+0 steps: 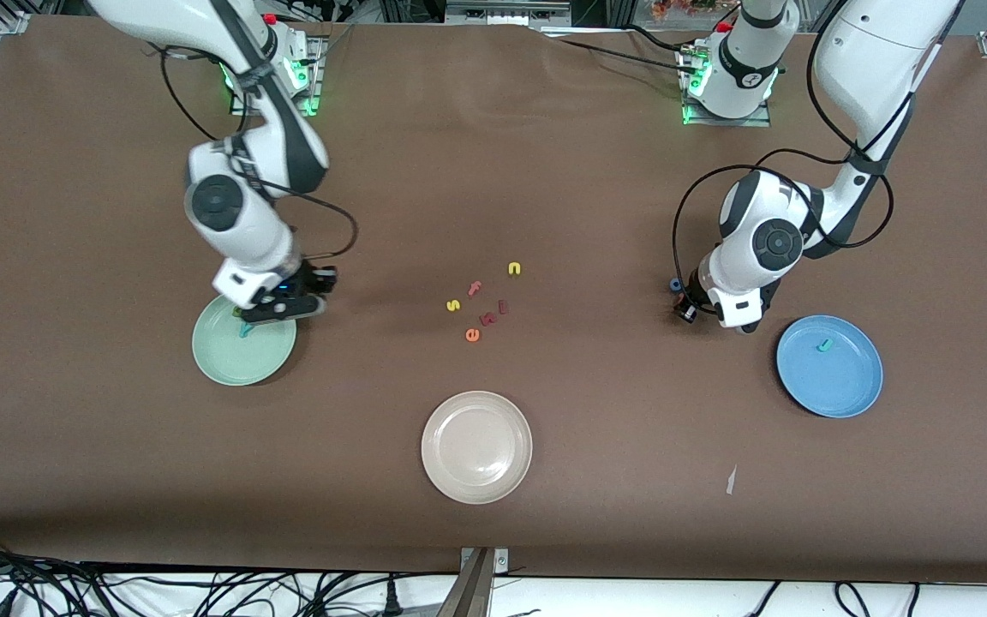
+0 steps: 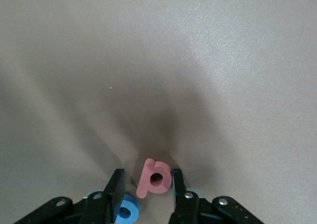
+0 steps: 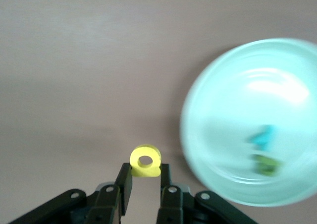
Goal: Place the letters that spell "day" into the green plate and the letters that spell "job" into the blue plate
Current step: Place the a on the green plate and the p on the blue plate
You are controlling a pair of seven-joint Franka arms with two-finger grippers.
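Pinching yellow a [image 3: 145, 161] tight, R gripper [image 3: 145, 177] over green plate [image 1: 211, 364], frame's left; L gripper [image 2: 147, 184] half-open round coral b [image 2: 152, 177], mid-right. Foam: light, squashy — grip flat sides.

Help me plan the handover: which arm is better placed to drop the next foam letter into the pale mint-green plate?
The right arm. Its gripper is shut on the yellow foam letter a just beside the pale mint-green plate. The left gripper is at the table's opposite end, straddling the coral-red foam letter b.
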